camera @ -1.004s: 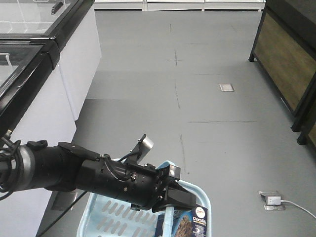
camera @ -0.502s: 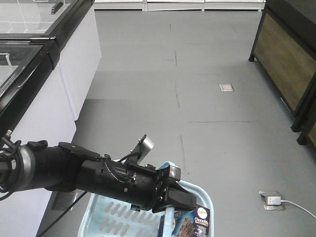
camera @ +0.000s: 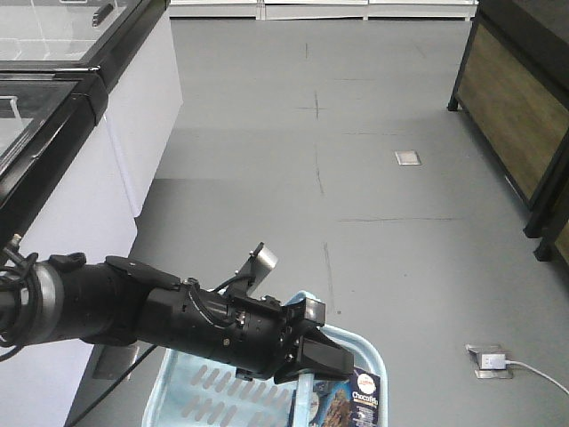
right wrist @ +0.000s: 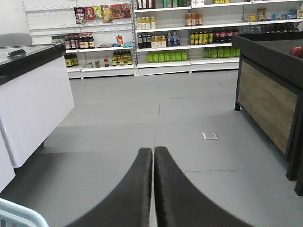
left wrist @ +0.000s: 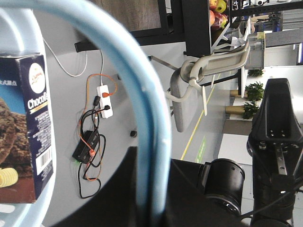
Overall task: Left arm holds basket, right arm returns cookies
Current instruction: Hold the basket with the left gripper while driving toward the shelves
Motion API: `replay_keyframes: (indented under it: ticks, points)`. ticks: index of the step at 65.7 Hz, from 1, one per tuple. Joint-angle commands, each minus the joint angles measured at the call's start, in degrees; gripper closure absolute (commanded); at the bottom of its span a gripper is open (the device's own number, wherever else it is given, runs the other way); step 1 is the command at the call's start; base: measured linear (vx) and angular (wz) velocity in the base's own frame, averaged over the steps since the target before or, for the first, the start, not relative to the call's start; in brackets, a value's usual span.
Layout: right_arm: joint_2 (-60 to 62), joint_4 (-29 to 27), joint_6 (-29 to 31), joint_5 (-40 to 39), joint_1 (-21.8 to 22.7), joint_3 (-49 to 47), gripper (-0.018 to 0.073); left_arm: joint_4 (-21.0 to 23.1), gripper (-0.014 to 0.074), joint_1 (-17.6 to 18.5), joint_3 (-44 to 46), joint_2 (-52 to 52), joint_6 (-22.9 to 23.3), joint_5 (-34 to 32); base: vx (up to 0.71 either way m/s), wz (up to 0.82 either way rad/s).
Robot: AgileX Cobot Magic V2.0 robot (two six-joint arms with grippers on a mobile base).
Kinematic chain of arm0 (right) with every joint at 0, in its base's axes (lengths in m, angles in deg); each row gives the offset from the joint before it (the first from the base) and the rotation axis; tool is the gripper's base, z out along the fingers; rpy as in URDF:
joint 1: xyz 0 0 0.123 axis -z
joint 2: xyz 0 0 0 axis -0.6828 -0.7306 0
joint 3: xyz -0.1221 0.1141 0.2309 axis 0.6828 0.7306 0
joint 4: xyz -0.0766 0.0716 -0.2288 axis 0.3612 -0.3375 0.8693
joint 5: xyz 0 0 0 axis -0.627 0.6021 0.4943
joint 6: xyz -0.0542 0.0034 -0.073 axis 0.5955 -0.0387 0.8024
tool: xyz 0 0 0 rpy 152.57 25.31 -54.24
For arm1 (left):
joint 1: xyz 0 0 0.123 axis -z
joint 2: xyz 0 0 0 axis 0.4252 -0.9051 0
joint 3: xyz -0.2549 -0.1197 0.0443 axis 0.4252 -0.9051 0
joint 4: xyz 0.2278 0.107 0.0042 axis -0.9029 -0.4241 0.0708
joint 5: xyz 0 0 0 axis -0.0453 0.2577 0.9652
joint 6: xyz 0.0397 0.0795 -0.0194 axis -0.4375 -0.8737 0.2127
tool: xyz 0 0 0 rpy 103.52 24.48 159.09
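The left arm [camera: 133, 311] stretches in from the left, and the left gripper [camera: 320, 360] is clamped on the handle of the light blue basket [camera: 209, 382]; in the left wrist view the handle runs between its dark fingers. The navy Choco cookies box [camera: 360, 402] sits inside the basket at its right side, near the clamped handle. The right gripper [right wrist: 153, 150] has its jaws pressed together with nothing between them, over the grey floor [right wrist: 189, 118], with a basket corner at near left

fingers [left wrist: 113, 189] clamping basket [left wrist: 144, 94], cookies [left wrist: 21, 127] inside
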Motion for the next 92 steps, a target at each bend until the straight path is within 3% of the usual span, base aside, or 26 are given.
replay_keyframes:
  ticks: [1,92]
  points:
    - [0.6,0.4,0.0,-4.5,0.2,0.0,0.0568,3.6,0.0603,0.0,1.2,3.3,-0.5,3.9,0.00,0.00]
    - [0.6,0.4,0.0,-4.5,0.2,0.0,0.0568,3.6,0.0603,0.0,1.2,3.3,-0.5,3.9,0.06,-0.04]
